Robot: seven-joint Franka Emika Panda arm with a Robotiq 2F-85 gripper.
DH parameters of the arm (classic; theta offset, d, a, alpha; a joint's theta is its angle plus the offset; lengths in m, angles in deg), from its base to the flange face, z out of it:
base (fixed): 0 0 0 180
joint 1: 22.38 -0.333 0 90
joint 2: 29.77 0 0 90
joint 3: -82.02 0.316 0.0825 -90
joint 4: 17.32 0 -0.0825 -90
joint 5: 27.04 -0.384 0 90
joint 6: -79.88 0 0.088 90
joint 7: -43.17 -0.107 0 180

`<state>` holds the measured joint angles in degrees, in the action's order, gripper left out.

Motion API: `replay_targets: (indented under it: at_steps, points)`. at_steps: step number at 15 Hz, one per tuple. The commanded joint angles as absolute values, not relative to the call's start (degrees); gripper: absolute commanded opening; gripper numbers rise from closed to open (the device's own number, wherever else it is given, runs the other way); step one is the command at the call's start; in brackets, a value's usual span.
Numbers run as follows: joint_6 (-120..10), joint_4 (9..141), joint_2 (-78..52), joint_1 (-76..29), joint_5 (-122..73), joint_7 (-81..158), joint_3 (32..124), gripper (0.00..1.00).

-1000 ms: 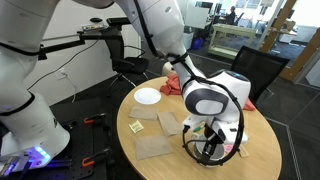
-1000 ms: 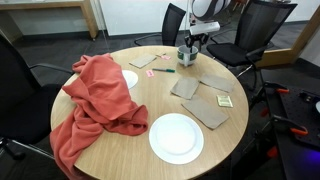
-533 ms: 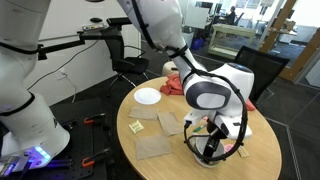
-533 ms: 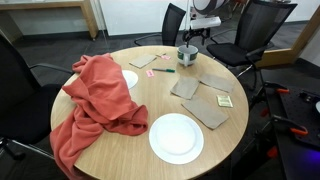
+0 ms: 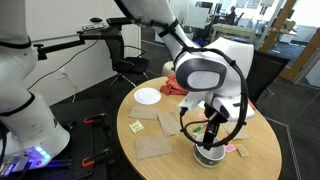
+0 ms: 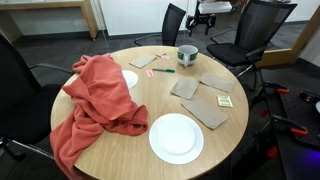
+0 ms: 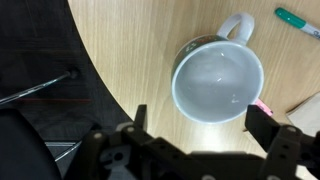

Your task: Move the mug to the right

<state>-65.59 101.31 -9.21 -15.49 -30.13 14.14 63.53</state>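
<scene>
At the left of the wrist view, the floor beyond the table (image 7: 130, 40) was dark and hard to read. Your gripper (image 7: 199, 116) hung with jaws wide apart, clasping nothing. The mug (image 7: 218, 80) stood free near the table's edge, round and pale grey-white, handle to its upper right. Rightmost, a green pen (image 7: 298, 20) was cut off, and a pink note (image 7: 262, 105) sat mostly hidden behind a finger (image 7: 265, 130).
</scene>
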Motion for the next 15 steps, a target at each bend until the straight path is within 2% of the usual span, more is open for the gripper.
replay_targets:
  at_steps: [1, 9, 15]
  points:
    - [-68.7, 108.4, -18.0, -14.7, -29.7, 21.3, 65.5, 1.0]
    - [-69.6, 115.6, -28.6, -13.2, -33.0, 41.6, 70.1, 1.0]
    - [-68.2, 115.2, -28.7, -13.4, -33.9, 44.3, 70.3, 1.0]
